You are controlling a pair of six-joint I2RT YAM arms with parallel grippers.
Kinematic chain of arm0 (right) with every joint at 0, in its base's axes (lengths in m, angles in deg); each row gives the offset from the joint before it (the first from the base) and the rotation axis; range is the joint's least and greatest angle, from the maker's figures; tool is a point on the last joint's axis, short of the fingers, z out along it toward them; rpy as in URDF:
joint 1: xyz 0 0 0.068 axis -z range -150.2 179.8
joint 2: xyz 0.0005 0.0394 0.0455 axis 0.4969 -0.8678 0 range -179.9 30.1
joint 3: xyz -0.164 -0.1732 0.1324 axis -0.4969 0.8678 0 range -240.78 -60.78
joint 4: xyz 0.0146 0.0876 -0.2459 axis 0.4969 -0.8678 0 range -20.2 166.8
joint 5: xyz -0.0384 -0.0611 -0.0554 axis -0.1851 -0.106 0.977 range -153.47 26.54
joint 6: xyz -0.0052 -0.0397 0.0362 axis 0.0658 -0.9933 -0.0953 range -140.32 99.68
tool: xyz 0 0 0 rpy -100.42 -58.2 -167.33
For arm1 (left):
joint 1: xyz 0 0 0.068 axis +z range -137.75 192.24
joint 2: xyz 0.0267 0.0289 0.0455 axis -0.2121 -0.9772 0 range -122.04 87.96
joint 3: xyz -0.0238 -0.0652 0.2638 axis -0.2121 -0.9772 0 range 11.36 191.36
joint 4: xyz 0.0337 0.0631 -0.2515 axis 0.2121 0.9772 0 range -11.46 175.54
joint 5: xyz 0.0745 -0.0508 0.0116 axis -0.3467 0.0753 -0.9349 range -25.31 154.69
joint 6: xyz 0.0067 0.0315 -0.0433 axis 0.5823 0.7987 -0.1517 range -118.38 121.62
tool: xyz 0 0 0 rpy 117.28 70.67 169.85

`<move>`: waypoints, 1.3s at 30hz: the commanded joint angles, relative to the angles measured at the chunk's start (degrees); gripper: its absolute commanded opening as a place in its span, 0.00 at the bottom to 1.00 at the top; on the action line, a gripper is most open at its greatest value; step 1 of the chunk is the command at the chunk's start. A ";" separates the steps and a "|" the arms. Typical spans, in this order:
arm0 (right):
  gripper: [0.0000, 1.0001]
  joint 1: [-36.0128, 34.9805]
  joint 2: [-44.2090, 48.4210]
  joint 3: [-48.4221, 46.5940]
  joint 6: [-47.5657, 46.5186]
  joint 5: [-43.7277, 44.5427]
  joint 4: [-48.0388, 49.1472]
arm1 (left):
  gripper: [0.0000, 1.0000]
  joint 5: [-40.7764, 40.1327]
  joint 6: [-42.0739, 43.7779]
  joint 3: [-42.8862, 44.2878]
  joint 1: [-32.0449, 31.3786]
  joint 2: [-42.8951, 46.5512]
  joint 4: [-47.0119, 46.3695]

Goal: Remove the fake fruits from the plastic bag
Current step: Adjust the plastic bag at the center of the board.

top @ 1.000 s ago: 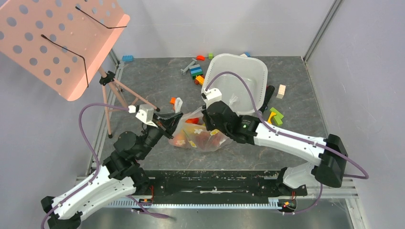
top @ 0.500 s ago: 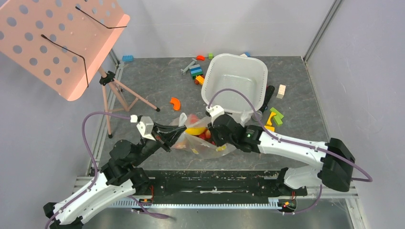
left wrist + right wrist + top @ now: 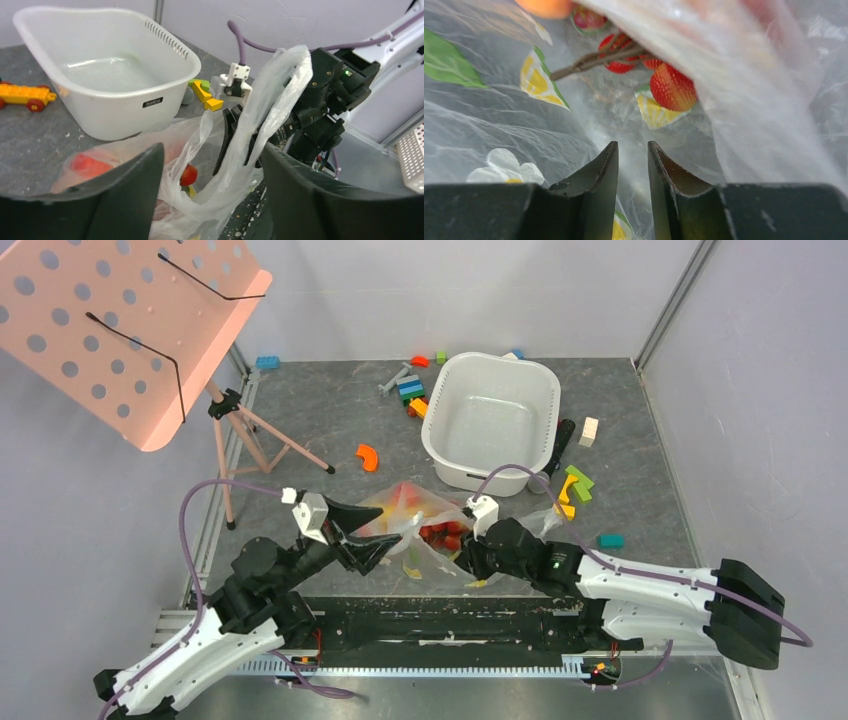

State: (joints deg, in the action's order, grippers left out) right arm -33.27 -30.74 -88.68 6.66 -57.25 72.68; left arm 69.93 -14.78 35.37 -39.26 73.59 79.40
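Note:
The plastic bag (image 3: pixel 400 508) lies crumpled near the table's front edge, between the two arms, with fake fruits inside it. Red fruit (image 3: pixel 441 533) shows through the film. My left gripper (image 3: pixel 385 530) is at the bag's left side, and its jaws stand wide apart. In the left wrist view, loose film of the plastic bag (image 3: pixel 240 150) hangs between the fingers of the left gripper (image 3: pixel 211 150), and a red fruit (image 3: pixel 188 175) sits below. My right gripper (image 3: pixel 632 145) points into the bag with a narrow gap between its jaws. Ahead of it are a red fruit (image 3: pixel 672 87) and pale wedges (image 3: pixel 538 80).
A white basin (image 3: pixel 495 420) stands just behind the bag. Toy blocks (image 3: pixel 410 390) lie at its left, more blocks (image 3: pixel 572 485) at its right. An orange curved piece (image 3: pixel 368 456) lies on the mat. A pink perforated stand (image 3: pixel 120 330) on a tripod (image 3: pixel 270 440) rises at far left.
Both arms drew back toward the near edge and the bag came with them. The left gripper went from shut on the bag to wide open. The right jaws parted a little.

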 commanded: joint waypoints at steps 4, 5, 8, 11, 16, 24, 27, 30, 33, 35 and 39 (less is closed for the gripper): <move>0.32 -0.25 5.68 0.96 5.82 6.61 11.39 | 0.97 -11.06 -4.44 17.34 0.09 -7.50 12.85; 0.32 -0.25 6.01 1.36 6.70 7.14 12.58 | 0.97 -12.26 -4.67 20.99 0.09 -10.13 15.00; 0.31 -0.21 6.52 2.22 9.08 8.91 15.05 | 0.93 -13.95 -4.18 31.28 0.09 -18.80 20.38; 0.28 -0.24 6.87 2.72 11.79 11.18 15.65 | 0.81 -13.57 -4.29 39.81 0.09 -26.89 23.44; 0.19 -0.21 8.01 3.35 17.68 15.08 14.68 | 0.38 -8.10 -7.70 46.92 -0.32 -37.52 23.89; 0.02 -0.23 11.54 7.11 26.77 20.36 15.02 | 0.02 -19.05 -11.44 50.30 -14.05 -48.49 24.68; 0.01 -0.21 12.81 7.93 27.85 21.11 15.20 | 0.02 -23.37 -12.51 53.46 -18.71 -54.18 28.36; 0.01 -0.21 13.84 8.62 28.21 21.12 15.29 | 0.02 -26.21 -14.43 55.04 -21.59 -58.49 31.46; 0.01 -0.21 14.99 9.46 28.65 21.31 15.41 | 0.02 -29.59 -16.08 55.22 -24.48 -61.18 33.65; 0.01 -0.22 15.74 10.11 29.02 21.46 15.52 | 0.02 -33.26 -17.48 54.74 -25.92 -62.52 35.81; 0.01 -0.21 16.48 10.51 28.75 21.38 15.76 | 0.02 -38.05 -19.45 51.94 -26.90 -64.51 37.03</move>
State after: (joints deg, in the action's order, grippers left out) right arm -33.36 -15.42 -78.74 34.35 -37.71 86.54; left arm 40.29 -29.34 88.27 -65.18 10.16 114.13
